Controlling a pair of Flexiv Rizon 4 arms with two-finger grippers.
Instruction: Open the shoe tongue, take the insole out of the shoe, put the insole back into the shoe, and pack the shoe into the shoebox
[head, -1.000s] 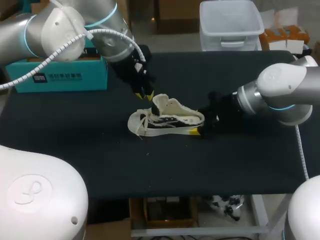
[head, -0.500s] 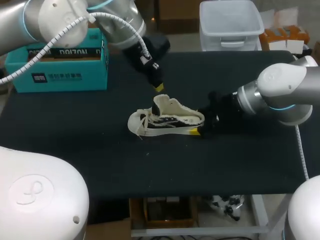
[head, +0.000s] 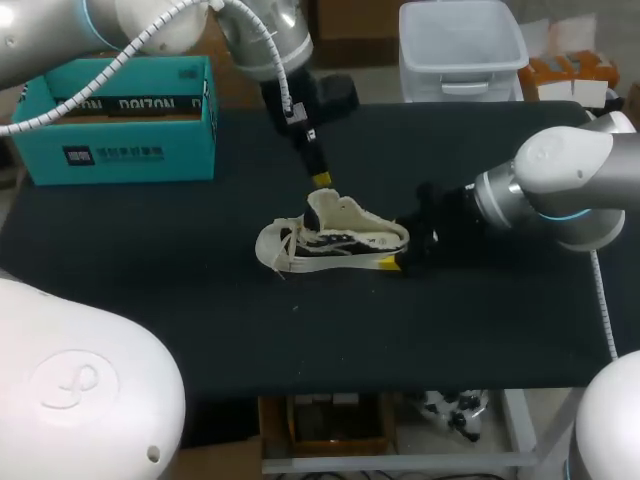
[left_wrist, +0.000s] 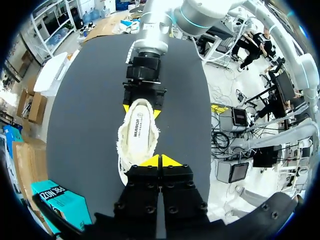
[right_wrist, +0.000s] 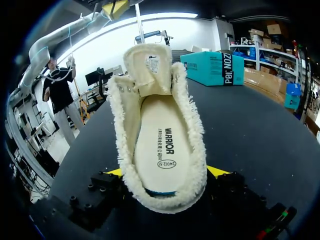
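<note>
Across the whole scene, a black table (head: 150, 290). At its far left corner, a teal shoebox (head: 120, 150), open at the top and well apart from everything else.

Near the table's middle, a cream and black shoe (head: 335, 240), upright on its sole, toe to the left and heel to the right, laces loose at the toe end.

In from the right, low over the table, the right gripper (head: 403, 258): clamped on the shoe's heel, one yellow-tipped finger against each side, spread only as far as the heel between them.

Down from the far left, the left gripper (head: 321, 180): pressed together, yellow tips touching each other, nothing made out between them. Well above the raised tongue, toward its near side, over the shoe's front half; not touching it.

Inside the shoe, flat along the bottom, a pale insole (right_wrist: 160, 145) with dark print, ringed by fluffy lining.

At the front of the opening, the tongue (right_wrist: 150, 67), standing upright, clear of the insole, with a small label on its inner face.
</note>
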